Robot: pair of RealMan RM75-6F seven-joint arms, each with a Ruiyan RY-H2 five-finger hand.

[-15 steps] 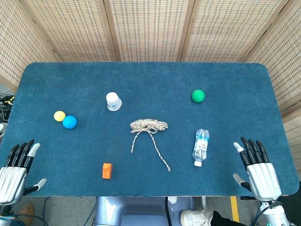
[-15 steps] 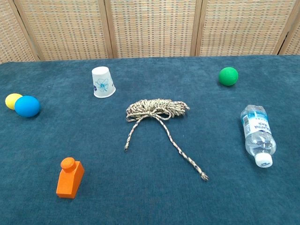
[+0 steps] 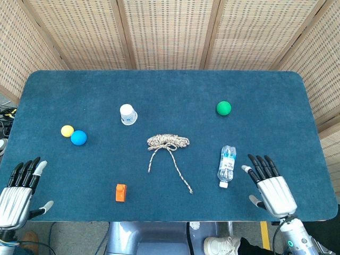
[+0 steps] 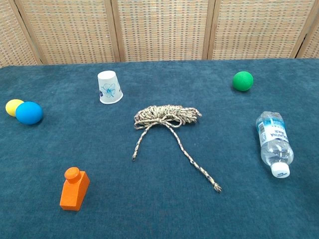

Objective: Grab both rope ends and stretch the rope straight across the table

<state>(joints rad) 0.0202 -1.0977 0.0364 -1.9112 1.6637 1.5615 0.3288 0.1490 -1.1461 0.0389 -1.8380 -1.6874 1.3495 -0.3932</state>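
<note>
The coiled rope (image 3: 168,141) lay mid-table, its two loose ends trailing toward the robot, well to the left of the empty, spread-fingered right hand (image 3: 271,183) and well to the right of the equally empty, spread-fingered left hand (image 3: 17,192).

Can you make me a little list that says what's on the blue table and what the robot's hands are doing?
rope: bundled mid-table, two loose ends trailing toward the robot
left hand: open, at the near left table edge, holding nothing
right hand: open, near right, beside the bottle, holding nothing
bottle: lying on its side
cup: upside down
balls: yellow touching blue; green alone
orange block: near edge
</note>
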